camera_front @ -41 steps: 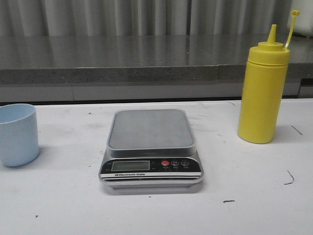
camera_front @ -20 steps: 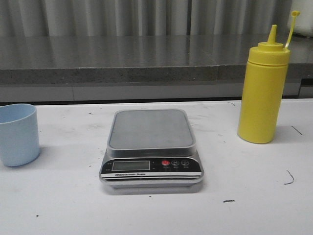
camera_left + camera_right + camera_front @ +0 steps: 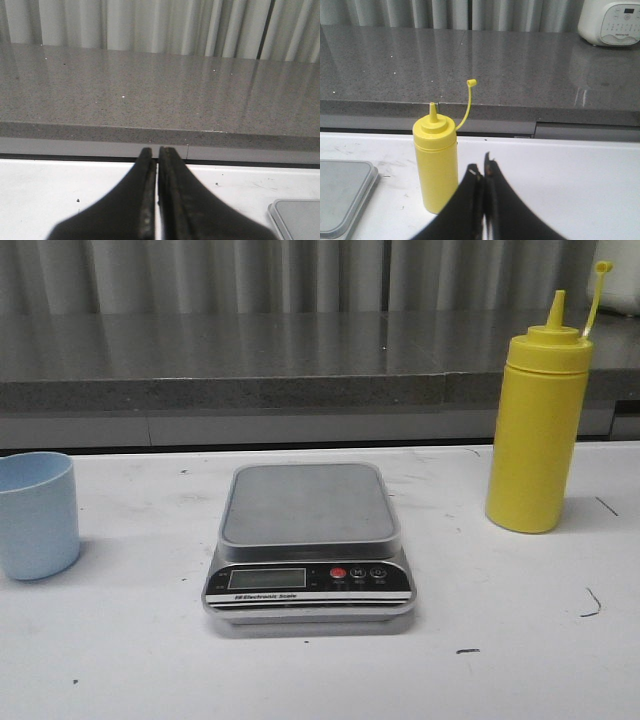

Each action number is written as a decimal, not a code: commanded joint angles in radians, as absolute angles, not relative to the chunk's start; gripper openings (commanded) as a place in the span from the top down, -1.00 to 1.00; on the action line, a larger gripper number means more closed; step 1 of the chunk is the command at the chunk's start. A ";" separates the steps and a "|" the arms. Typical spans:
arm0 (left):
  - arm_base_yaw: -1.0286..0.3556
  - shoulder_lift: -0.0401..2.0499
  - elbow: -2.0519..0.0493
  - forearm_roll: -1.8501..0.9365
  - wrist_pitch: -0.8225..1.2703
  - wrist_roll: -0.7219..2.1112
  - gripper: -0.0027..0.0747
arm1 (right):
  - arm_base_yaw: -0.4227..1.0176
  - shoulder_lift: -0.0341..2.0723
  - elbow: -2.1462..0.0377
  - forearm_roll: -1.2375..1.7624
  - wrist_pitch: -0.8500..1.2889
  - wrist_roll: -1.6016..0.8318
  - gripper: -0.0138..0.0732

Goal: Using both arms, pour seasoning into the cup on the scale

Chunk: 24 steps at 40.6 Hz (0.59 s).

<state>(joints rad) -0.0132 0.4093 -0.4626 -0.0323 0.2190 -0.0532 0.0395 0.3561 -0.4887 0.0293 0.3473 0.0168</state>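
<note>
The scale [image 3: 308, 545] sits at the middle of the white surface [image 3: 520, 640], its black front panel facing the near edge. The grey platform is bare. The display shows no reading that can be made out; one red and two dark buttons lie beside it.

The cup [image 3: 37, 514], pale blue, stands upright at the left edge of the surface, well apart from the scale and partly cut off by the frame. Its contents cannot be seen.

The seasoning [image 3: 536, 425], a tall yellow squeeze bottle, stands upright toward the right side of the surface, nearer the far edge than the scale's panel is, and apart from the scale. Its cone nozzle is uncapped; the cap hangs off on a thin strap raised above the bottle.

Neither arm appears in the front view. In the left wrist view the left claw [image 3: 158, 155] has its fingers pressed together with only a thin seam between them, holding nothing, above bare surface; a corner of the scale platform shows at the frame edge. In the right wrist view the right claw [image 3: 483, 172] is likewise closed together and empty, close to the seasoning bottle but not touching it.

Beyond the far edge runs a grey speckled counter [image 3: 250, 365]; a white appliance [image 3: 612, 22] stands on it.
</note>
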 commanded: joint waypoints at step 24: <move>-0.019 0.425 -0.490 -0.049 0.108 -0.060 -0.54 | 0.032 0.371 -0.526 0.031 0.275 0.016 -0.70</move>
